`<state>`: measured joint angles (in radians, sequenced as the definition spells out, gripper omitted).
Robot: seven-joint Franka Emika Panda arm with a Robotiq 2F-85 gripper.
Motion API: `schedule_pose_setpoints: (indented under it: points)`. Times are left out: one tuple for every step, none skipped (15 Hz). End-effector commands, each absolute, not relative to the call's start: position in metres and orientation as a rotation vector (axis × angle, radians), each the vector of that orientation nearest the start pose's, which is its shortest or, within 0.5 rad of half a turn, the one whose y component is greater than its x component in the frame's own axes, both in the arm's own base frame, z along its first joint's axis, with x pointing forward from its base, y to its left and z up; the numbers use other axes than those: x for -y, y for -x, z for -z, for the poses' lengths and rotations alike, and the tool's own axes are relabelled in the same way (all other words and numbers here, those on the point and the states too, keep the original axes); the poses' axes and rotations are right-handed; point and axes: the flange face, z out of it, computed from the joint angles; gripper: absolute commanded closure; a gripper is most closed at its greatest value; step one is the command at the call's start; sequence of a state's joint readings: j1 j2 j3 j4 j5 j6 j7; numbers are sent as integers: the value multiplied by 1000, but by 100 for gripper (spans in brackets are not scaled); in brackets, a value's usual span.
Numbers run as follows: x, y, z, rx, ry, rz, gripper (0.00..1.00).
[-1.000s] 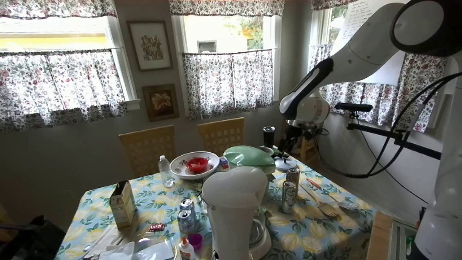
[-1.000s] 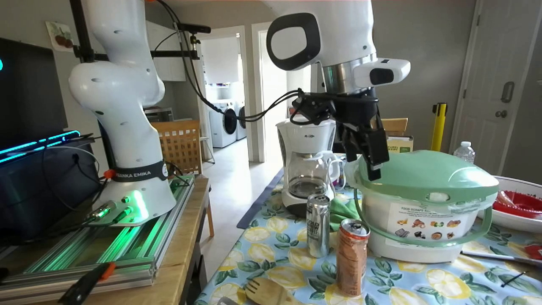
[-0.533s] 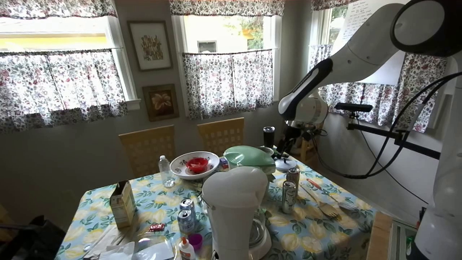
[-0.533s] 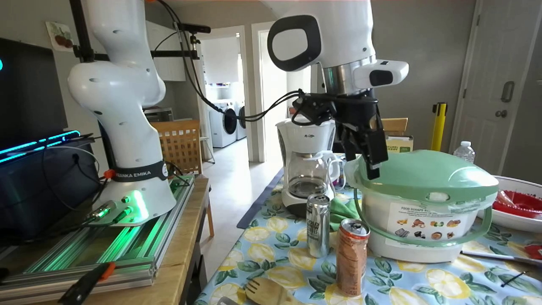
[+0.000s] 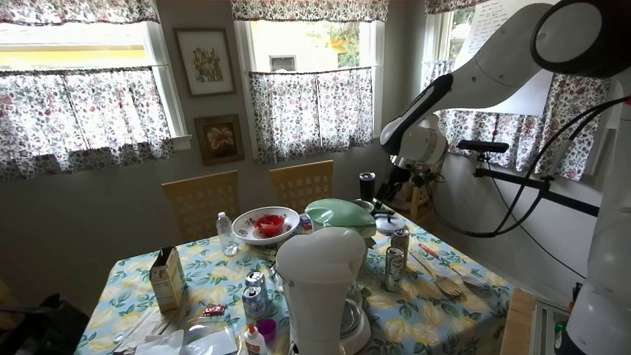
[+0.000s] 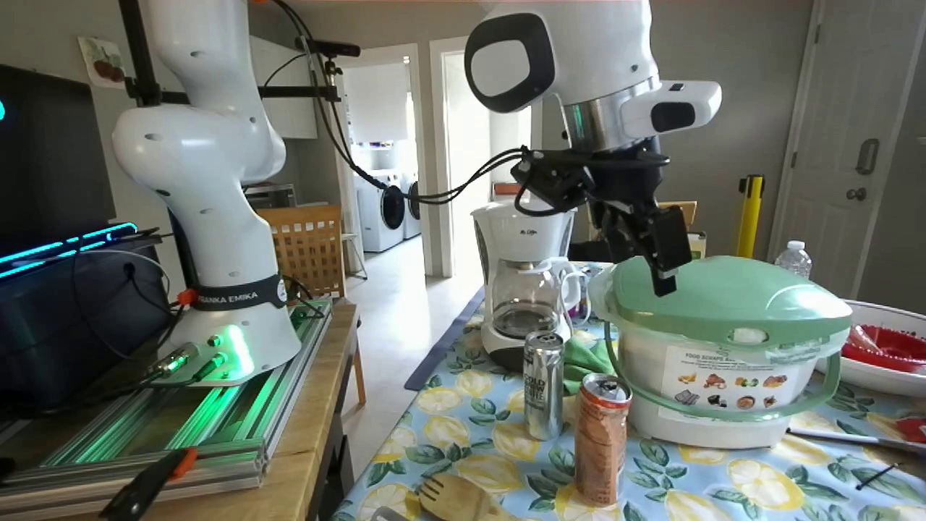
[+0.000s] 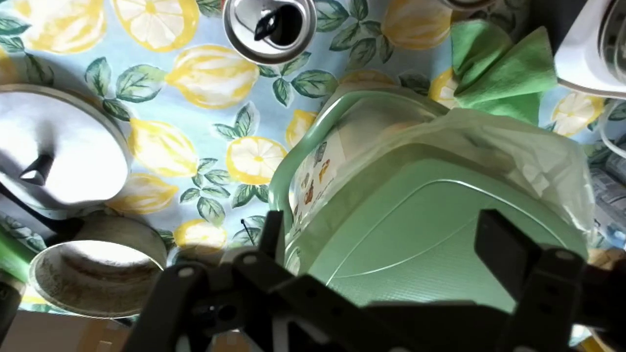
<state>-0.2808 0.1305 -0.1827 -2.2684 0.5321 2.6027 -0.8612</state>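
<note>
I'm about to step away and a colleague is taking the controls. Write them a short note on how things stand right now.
Gripper: open and empty, close to the green lid; I can't confirm whether they touch.
Things: the green lid covers the white food-scraps bin, with a translucent liner poking out past its edge. A silver can and an orange can stand upright near the bin, apart from it.
Done: the gripper is by the lid, jaws wide apart.
Left: nothing is held, so any grip on the lid seems yet to be made.
</note>
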Motion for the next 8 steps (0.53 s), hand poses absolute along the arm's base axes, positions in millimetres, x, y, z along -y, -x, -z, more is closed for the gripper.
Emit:
schedule_pose_setpoints:
  points:
    - [265, -497, -315, -70, 2890, 622, 0]
    - [268, -498, -313, -76, 2867, 650, 0]
    - [270, -500, -310, -80, 2850, 658, 0]
    - [272, -501, -307, -80, 2841, 651, 0]
    - [273, -503, -303, -78, 2824, 633, 0]
    - [275, -503, -299, -85, 2830, 596, 0]
    - [277, -505, -295, -92, 2835, 562, 0]
    - [280, -508, -292, -105, 2835, 539, 0]
